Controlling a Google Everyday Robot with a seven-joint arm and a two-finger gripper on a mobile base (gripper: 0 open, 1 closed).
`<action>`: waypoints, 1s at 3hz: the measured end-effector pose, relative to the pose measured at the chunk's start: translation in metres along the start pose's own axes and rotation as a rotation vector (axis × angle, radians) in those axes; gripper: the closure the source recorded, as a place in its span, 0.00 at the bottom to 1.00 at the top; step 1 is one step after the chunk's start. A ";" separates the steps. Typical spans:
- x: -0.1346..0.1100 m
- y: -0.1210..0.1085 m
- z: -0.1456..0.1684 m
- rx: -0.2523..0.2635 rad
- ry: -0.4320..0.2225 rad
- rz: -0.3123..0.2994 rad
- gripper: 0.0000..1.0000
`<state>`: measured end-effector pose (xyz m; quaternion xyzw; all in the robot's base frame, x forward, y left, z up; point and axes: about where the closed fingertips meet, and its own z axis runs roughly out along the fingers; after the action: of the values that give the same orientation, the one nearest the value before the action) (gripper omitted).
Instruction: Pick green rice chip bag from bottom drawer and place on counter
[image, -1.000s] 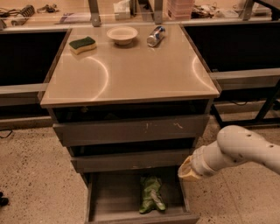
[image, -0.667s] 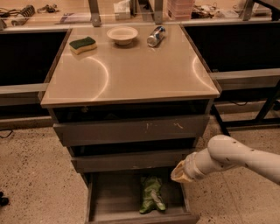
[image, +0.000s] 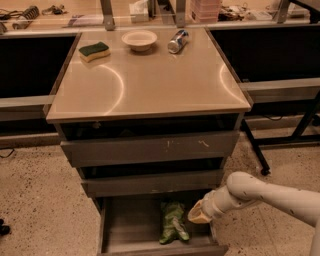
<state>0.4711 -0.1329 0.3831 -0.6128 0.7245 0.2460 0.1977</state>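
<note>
1. While the camera view looked down over the cabinet, the bottom drawer (image: 127, 225) stood pulled open. The green rice chip bag (image: 173, 222) lay crumpled on its grey floor, a little off the drawer's middle and reaching toward its front.
2. My gripper (image: 199, 214) hung at the drawer's side rim, just beside the bag and apart from it. Whether it was released or clenched I could not tell.
3. Above the drawer, the counter (image: 150, 85) carried a sponge (image: 94, 51), a bowl (image: 139, 39) and a can (image: 177, 41) along its far edge.
4. I judged the step in hand to be the reach into the drawer, with nothing grasped yet.
5. The next move, as I saw it, called for coming in toward the drawer's middle and down over the bag. I would then need to pinch its floppy foil and lift clear of the drawers above.
</note>
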 end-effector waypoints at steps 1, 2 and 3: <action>0.000 0.000 0.000 0.000 0.000 0.000 1.00; 0.014 -0.008 0.021 0.050 -0.030 -0.066 1.00; 0.028 -0.029 0.055 0.129 -0.077 -0.196 1.00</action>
<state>0.4937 -0.1255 0.3191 -0.6567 0.6673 0.2017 0.2876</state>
